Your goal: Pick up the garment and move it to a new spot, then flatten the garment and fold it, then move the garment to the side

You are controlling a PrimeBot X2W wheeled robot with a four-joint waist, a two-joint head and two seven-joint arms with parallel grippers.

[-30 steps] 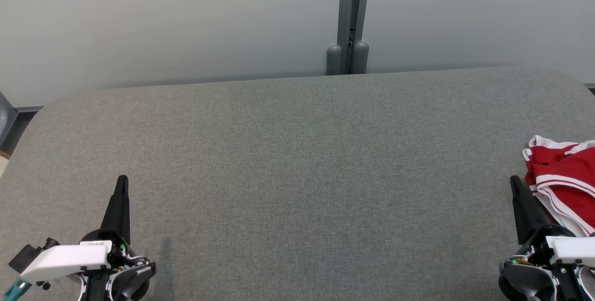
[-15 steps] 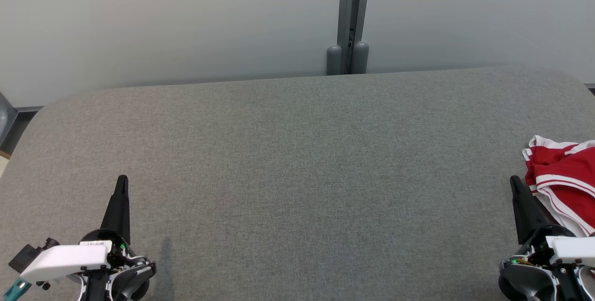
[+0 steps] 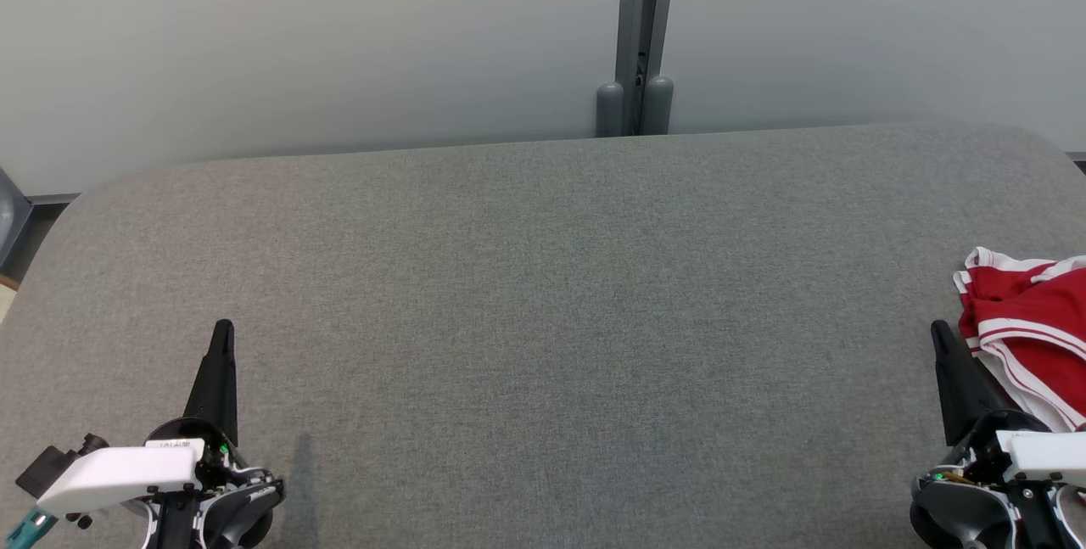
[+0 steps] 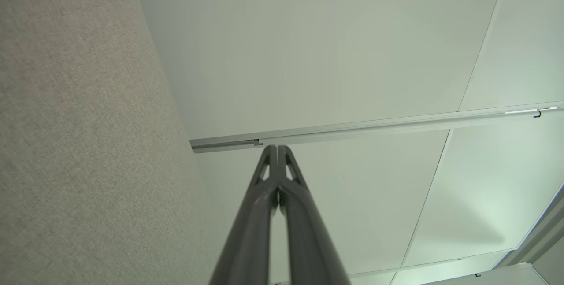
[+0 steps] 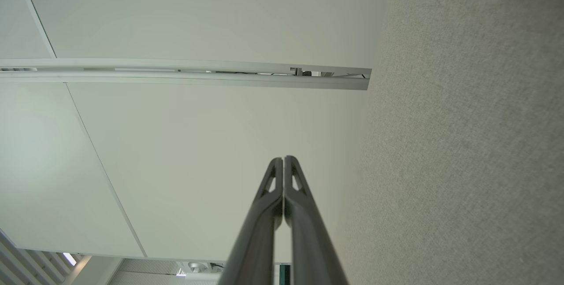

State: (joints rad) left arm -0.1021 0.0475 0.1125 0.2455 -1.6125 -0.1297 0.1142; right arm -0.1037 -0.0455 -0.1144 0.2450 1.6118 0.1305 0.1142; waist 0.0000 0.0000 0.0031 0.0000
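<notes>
a: head view, arms first. what do the fingers look like?
b: left fingers [image 3: 216,379] at the lower left of the frame, pressed together, pointing up the frame, nothing between them. right fingers [image 3: 954,379] at the lower right: same, pressed together, empty.
a: do the wrist views agree?
b: yes. left wrist view: tips meet, with a thin slit lower down. grey bench [image 4: 66,122] fabric runs down the left of the frame and the pale wall [image 4: 308,56] is beyond it. right wrist view: tips touching, bench fabric on the right of the frame.
a: where is the garment?
b: garment [image 3: 1027,320] is red with white stripes, crumpled, lying on the bench at the right edge of the head frame and cut off by it. it is just beside the right fingers, to their right in the frame; i cannot tell whether cloth touches them. well apart from the left fingers. the right wrist view catches a red sliver at its top right edge.
a: and the background?
b: grey post [image 3: 640,23] at upper centre, against the wall behind the bench's far edge.
</notes>
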